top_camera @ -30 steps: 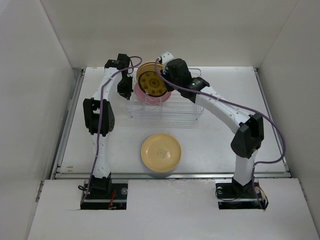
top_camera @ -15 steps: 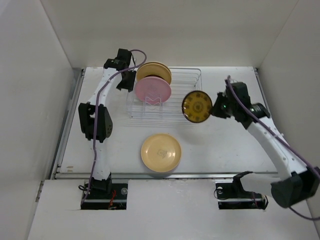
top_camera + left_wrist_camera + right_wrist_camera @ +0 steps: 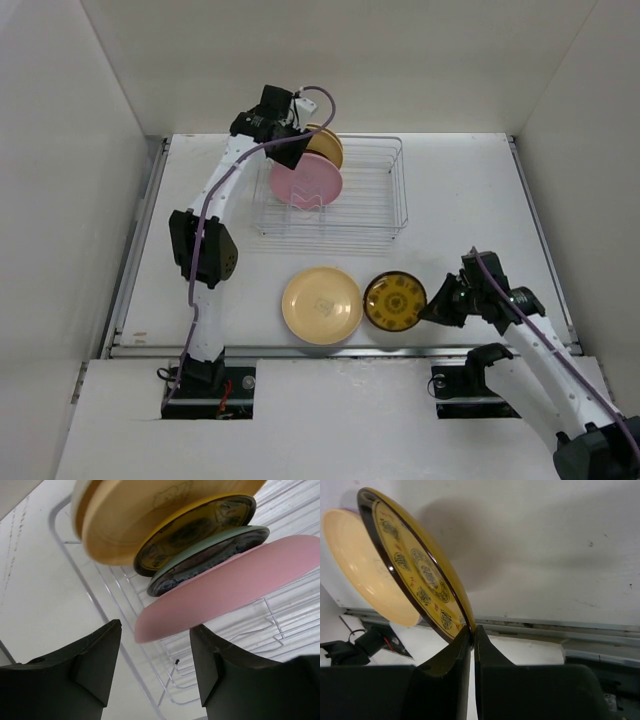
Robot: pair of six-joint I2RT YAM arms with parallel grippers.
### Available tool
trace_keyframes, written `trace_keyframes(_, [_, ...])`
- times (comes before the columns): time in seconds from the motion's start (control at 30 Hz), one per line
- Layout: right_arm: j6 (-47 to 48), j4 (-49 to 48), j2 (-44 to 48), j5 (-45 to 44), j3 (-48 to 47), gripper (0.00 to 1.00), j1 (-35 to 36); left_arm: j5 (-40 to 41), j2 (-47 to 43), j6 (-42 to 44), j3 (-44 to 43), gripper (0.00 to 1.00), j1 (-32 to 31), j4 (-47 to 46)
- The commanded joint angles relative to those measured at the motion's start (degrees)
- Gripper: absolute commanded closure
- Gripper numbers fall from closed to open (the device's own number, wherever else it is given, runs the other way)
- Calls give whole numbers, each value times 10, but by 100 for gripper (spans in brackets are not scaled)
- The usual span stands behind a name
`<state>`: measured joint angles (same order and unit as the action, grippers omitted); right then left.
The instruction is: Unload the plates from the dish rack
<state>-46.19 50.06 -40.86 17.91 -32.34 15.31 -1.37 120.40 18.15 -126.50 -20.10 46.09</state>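
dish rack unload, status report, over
Left gripper open at pink plate in dish rack. Right gripper shut on amber plate, tilted beside yellow plate on table. Nothing in the way.

Left arm (image 3: 215, 200) stretches far forward, elbow raised; its end effector (image 3: 155, 630) points downward, fingers parted; right arm (image 3: 540, 350) lies folded low near its base; its end effector (image 3: 472, 630) pinches the rim of the amber plate (image 3: 415, 565).

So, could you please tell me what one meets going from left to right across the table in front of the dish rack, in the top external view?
left arm → pale yellow plate → dark amber patterned plate → right gripper, shut on that plate's right rim.
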Motion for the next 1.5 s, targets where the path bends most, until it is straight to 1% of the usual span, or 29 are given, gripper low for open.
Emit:
trace_keyframes(0.0, [-57, -56, -11, 20, 46, 100, -5, -19, 18, 31, -20, 46, -14, 2])
trace_keyframes(0.03, [-57, -66, -23, 12, 52, 100, -5, -2, 24, 31, -20, 46, -14, 1])
trace_keyframes(0.17, [-51, -100, -83, -10, 57, 100, -5, -3, 38, 31, -26, 46, -20, 1])
trace_keyframes(0.2, [-51, -112, -99, -17, 57, 96, -5, -8, 38, 31, -26, 48, -20, 7])
trace_keyframes(0.23, [-44, -112, -108, -17, 57, 85, -5, -8, 43, 31, -26, 51, -20, 7])
trace_keyframes(0.27, [-36, -112, -116, -23, 57, 79, -5, -8, 43, 31, -26, 55, -20, 7])
trace_keyframes(0.3, [-36, -112, -122, -29, 51, 73, -5, -8, 43, 24, -26, 73, -20, 7])
trace_keyframes(0.33, [-30, -112, -127, -37, 43, 68, -5, -3, 43, 18, -26, 81, -20, 12])
trace_keyframes(0.37, [-25, -112, -133, -37, 43, 60, -5, -3, 43, 18, -26, 87, -20, 12])
trace_keyframes(0.4, [-25, -112, -133, -42, 36, 56, -5, -3, 36, 18, -26, 92, -20, 12])
trace_keyframes(0.43, [-25, -106, -133, -51, 31, 52, -5, 4, 28, 18, -26, 100, -20, 12])
trace_keyframes(0.47, [-20, -98, -133, -57, 20, 44, -5, 4, 28, 18, -26, 100, -20, 12])
trace_keyframes(0.53, [-14, -80, -133, -74, 0, 40, -5, 11, 7, 18, -26, 100, -20, 12])
trace_keyframes(0.63, [1, -62, -144, -82, -19, 35, -5, 22, -12, 18, -20, 100, -14, 5])
trace_keyframes(0.7, [7, -62, -144, -76, -19, 35, -5, 22, -30, 25, -15, 100, -14, -1])
trace_keyframes(0.87, [12, -57, -139, -76, -44, 33, -5, 33, -35, 44, -3, 100, -14, -6])
trace_keyframes(0.93, [20, -68, -122, -71, -90, 28, -5, 33, -42, 39, -3, 100, -14, -6])
trace_keyframes(0.97, [20, -68, -122, -85, -112, 24, -5, 28, -42, 39, -3, 100, -14, -12])
trace_keyframes(1.0, [27, -73, -122, -114, -160, 20, 1, 21, -57, 39, -3, 100, -14, -12])
trace_keyframes(1.1, [53, -90, -177, -146, -234, 16, 1, 15, -71, 34, -3, 100, -14, -17])
trace_keyframes(1.13, [64, -95, -233, -154, -284, 13, 1, 15, -71, 34, -3, 100, -14, -17])
trace_keyframes(1.2, [93, -95, -302, -186, -343, 13, 1, 21, -71, 34, -3, 100, -14, -22])
trace_keyframes(1.23, [102, -87, -339, -225, -405, 13, 1, 21, -76, 34, -3, 100, -14, -22])
trace_keyframes(1.27, [111, -81, -409, -243, -437, 13, 1, 26, -76, 39, -3, 100, -14, -28])
trace_keyframes(1.3, [129, -81, -441, -262, -470, 13, 1, 26, -76, 39, -3, 100, -14, -28])
trace_keyframes(1.33, [136, -81, -469, -304, -501, 13, 1, 26, -83, 44, 5, 100, -14, -28])
trace_keyframes(1.37, [143, -81, -519, -328, -556, 13, 1, 26, -83, 50, 5, 100, -14, -28])
trace_keyframes(1.43, [165, -98, -563, -362, -600, 13, 1, 26, -90, 51, 32, 100, -20, -42])
trace_keyframes(1.47, [174, -114, -586, -370, -641, 13, -5, 31, -90, 57, 40, 100, -20, -42])
